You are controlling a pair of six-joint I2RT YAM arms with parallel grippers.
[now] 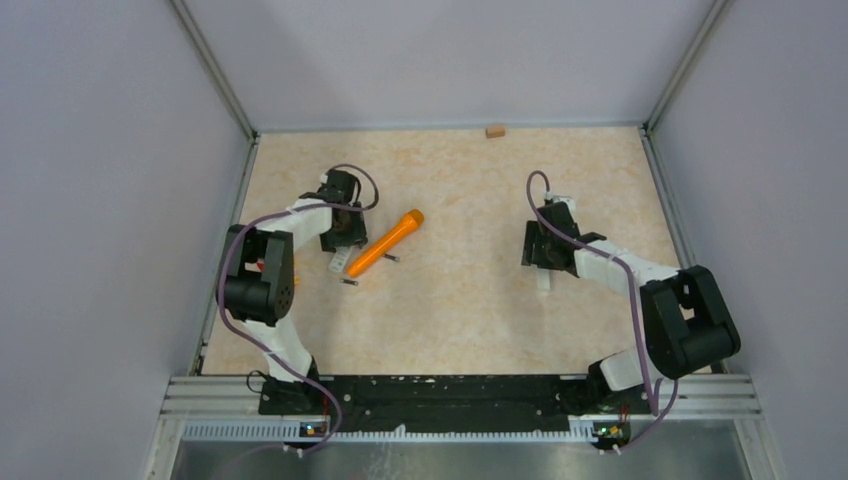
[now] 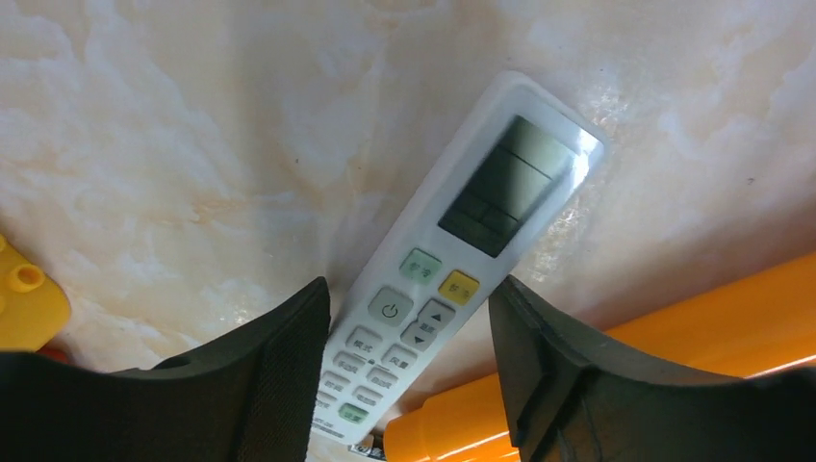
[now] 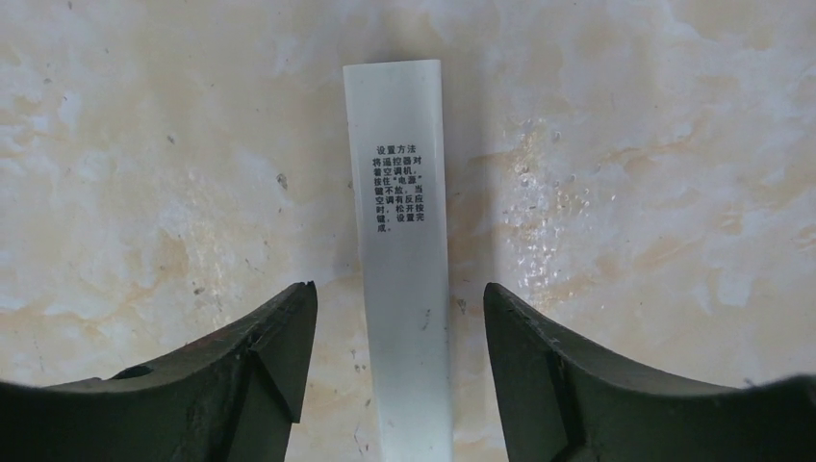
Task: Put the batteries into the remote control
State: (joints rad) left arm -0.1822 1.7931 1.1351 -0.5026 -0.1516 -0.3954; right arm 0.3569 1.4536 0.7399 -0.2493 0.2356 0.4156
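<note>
Beige tabletop (image 1: 480, 300), orange tube (image 1: 387, 243) beside remote control (image 2: 462, 260)

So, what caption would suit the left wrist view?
Left claw straddles a white air-conditioner remote control lying buttons-up on the marbled table, orange tube alongside.

White strip (image 3: 402, 279) carries Chinese print headed "设置方法"; remote (image 2: 462, 258) button (image 2: 390, 310) shows power symbol.

White remote (image 2: 454, 265) straddled by hand (image 2: 409, 294), orange tube (image 2: 698, 322)
</note>
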